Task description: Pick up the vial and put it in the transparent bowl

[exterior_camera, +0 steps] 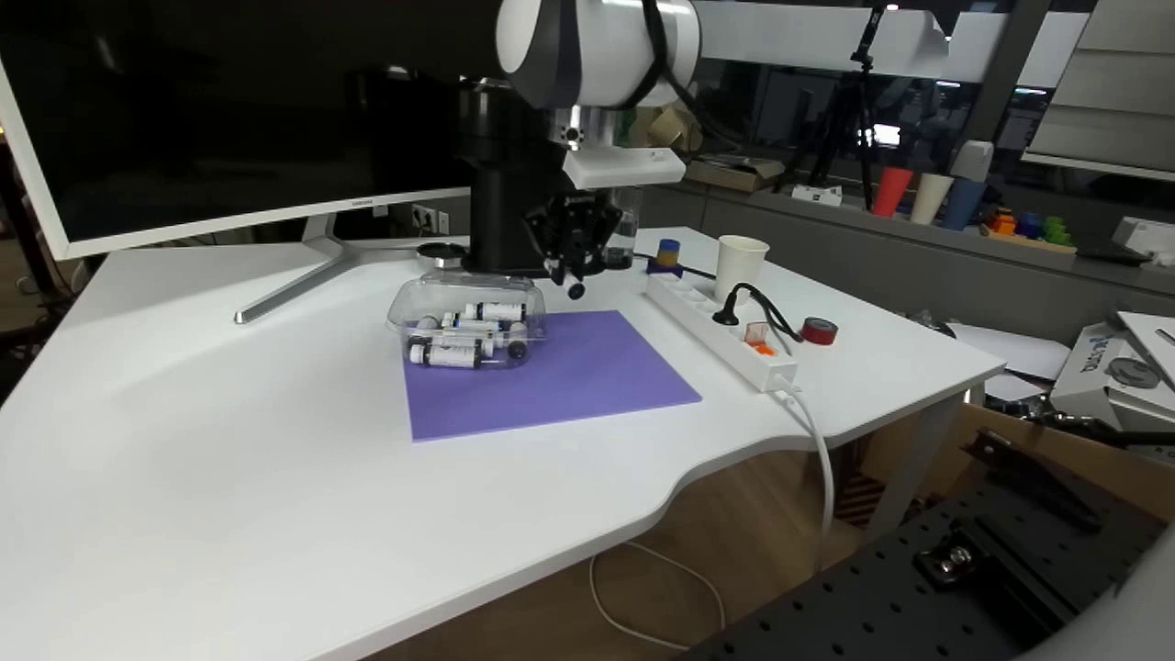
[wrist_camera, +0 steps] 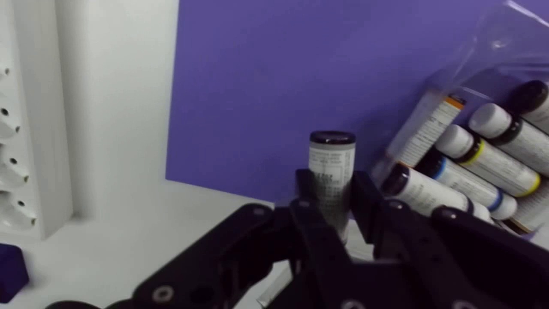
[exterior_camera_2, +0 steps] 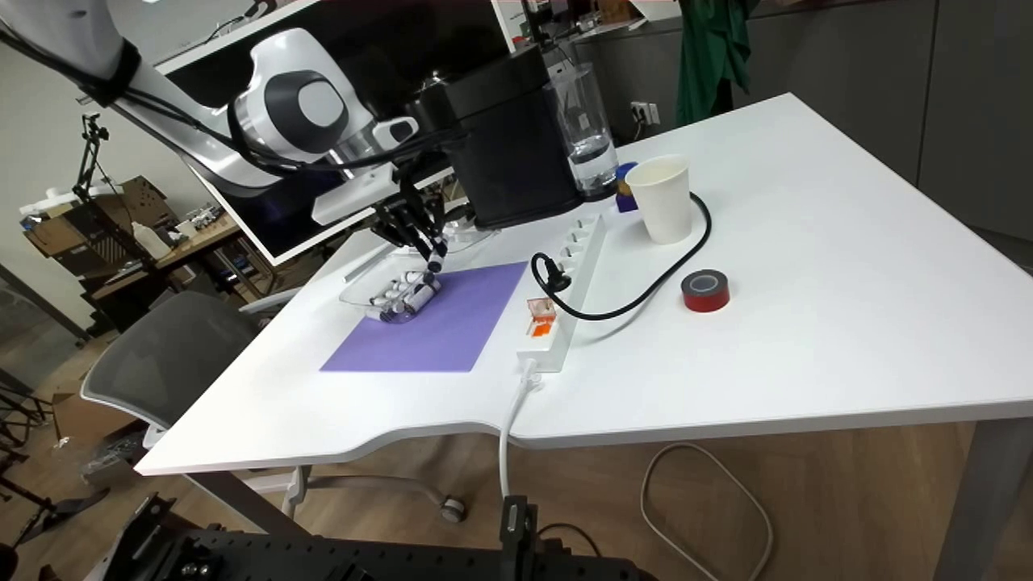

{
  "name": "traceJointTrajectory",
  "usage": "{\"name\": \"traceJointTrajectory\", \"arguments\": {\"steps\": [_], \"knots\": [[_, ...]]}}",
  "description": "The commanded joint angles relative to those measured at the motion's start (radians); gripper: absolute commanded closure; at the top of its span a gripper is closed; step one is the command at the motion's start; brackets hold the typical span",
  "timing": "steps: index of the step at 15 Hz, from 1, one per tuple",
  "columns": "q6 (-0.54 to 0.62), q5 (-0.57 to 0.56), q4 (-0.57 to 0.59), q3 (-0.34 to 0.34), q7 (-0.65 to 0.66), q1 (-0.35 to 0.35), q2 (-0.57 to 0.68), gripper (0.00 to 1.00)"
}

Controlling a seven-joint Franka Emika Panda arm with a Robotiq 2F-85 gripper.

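Observation:
My gripper (wrist_camera: 328, 186) is shut on the vial (wrist_camera: 332, 161), a white-labelled small bottle with a dark end toward the wrist camera. In both exterior views the gripper (exterior_camera: 562, 262) (exterior_camera_2: 429, 240) points down and the vial (exterior_camera: 574, 286) (exterior_camera_2: 437, 260) sticks out of the fingertips, above the table. The transparent bowl (exterior_camera: 404, 308) stands on the left back part of the purple mat and holds several other labelled vials lying down. It also shows in an exterior view (exterior_camera_2: 351, 297) and at the right of the wrist view (wrist_camera: 467, 56). The vial is beside the bowl, higher than its contents.
The purple mat (exterior_camera: 569, 386) lies under part of the bowl. A white power strip (exterior_camera: 702, 326) with a black plug, a white cup (exterior_camera: 740, 262) and red tape (exterior_camera: 819, 330) are right of it. A black coffee machine (exterior_camera_2: 516, 145) and large monitor (exterior_camera: 229, 110) stand behind.

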Motion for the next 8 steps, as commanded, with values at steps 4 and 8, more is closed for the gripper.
{"name": "traceJointTrajectory", "arguments": {"steps": [4, 8], "knots": [[0.029, -0.015, 0.064, 0.009, 0.065, 0.068, 0.032, 0.93], [0.081, -0.013, 0.075, -0.004, 0.113, 0.106, 0.074, 0.93]]}}
